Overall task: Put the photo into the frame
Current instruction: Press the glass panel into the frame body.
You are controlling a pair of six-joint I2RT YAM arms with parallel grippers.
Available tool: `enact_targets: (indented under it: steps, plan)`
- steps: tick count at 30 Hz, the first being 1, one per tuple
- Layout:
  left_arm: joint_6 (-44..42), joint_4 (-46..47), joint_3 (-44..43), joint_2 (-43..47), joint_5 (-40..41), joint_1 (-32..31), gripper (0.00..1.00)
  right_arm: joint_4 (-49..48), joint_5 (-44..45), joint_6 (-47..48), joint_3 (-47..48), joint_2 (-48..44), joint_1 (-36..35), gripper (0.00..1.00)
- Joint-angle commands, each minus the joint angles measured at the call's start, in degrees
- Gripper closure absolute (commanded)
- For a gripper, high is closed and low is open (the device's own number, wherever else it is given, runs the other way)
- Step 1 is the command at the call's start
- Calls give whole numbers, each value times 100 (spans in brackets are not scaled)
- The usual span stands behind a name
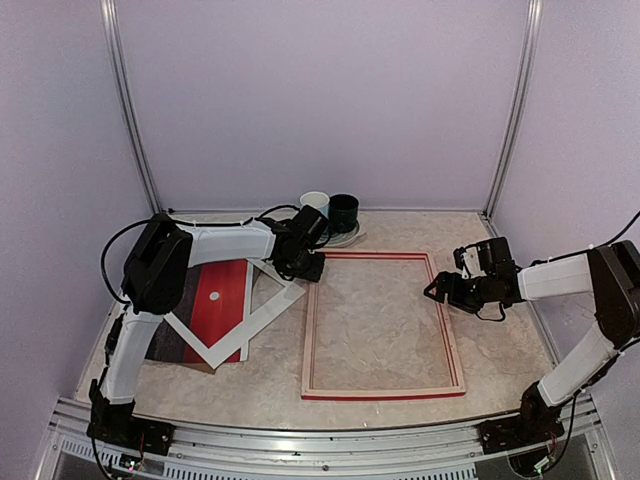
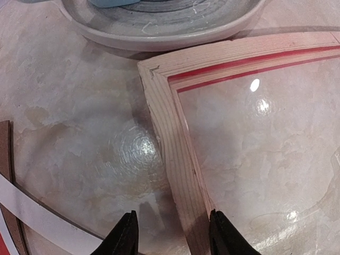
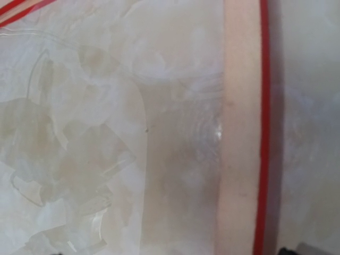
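Seen from above, one marbled beige table (image 1: pixel 500 370) carries two white robot arms, one at each lower corner of the picture.

One frame (image 1: pixel 308 335) lies flat at centre, its pale wood side up with thin red edges; a glossy clear pane fills it.

One photo (image 1: pixel 230 300), red with a small white sun, lies flat at the left of the picture, well apart from the frame's opening and partly under the left arm. One white mat border (image 1: pixel 262 325) rests tilted across it, its corner just beside the frame's left rail.

The left gripper (image 2: pixel 172 228) sits at the frame's upper left corner. Its two black fingers (image 2: pixel 125 239) are spread to either side of the left rail, released, with a gap beside the wood.

The right gripper (image 1: pixel 436 290) is over the frame's right rail, jaws spread wide, grasping nothing.

Two cups, one white (image 1: pixel 314 203) and one dark green (image 1: pixel 343 210), stand on one plate (image 1: pixel 352 241) just beyond the frame's top rail.
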State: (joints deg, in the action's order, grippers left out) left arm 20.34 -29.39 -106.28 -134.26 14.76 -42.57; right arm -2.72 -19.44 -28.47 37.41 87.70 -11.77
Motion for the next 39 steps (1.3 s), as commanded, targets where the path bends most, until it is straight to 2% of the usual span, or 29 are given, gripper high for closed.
enact_targets:
  steps: [1,22,31,39]
  plan:
    - [-9,-115,-48,-255,-44,14,55,-105,-16,-21,-85,-122,-1,13]
    - [32,-79,-23,-445,-91,-6,59,-106,-50,-34,-97,-87,-1,13]
    - [32,-50,14,-435,-130,-6,66,-124,-145,-79,-154,-91,-50,14]
    - [-194,500,428,-140,-523,-57,66,-81,-370,-175,-299,-354,-159,14]
